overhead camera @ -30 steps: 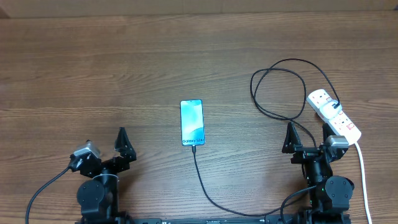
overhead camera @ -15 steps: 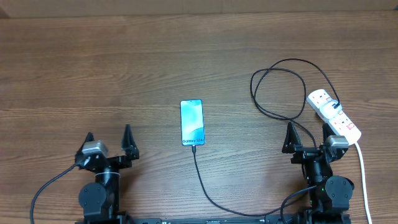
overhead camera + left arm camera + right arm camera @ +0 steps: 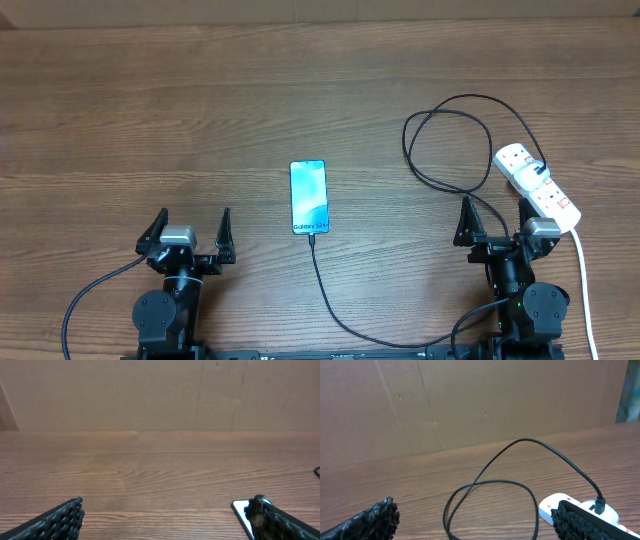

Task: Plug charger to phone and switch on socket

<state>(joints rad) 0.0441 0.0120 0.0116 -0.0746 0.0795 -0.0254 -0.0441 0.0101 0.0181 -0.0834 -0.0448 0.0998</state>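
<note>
Nearest to you, both claws are sitting at the near edge of the table [image 3: 150, 100]. Your left gripper [image 3: 193, 222] is spreading its fingers wide and gripping nothing, and the right gripper [image 3: 493, 210] is doing the same, wide and empty.

The charger [image 3: 313, 250] is running as a thin black line from near the arm bases, curving left and then heading far to the phone [image 3: 309, 197]. Its small tip is meeting the phone's near edge and looks to be seated there.

The phone is lying flat around the middle of the table, a bit right of your left claw, with its light-blue screen facing up and text near its near end. It's just peeking into the left wrist view [image 3: 242, 510] past the right finger.

Over on the right, the white socket [image 3: 538, 185] is lying at an angle just far of your right gripper, with its thick white cord [image 3: 583, 280] trailing toward the near edge. The charger's white plug is sitting in it, and the cable is looping far and left before coming back. You can't really tell from here which way the red switches are sitting.

The surface is brown wood grain. Behind it, a plain tan cardboard-looking wall [image 3: 150, 395] is closing off the far side.
</note>
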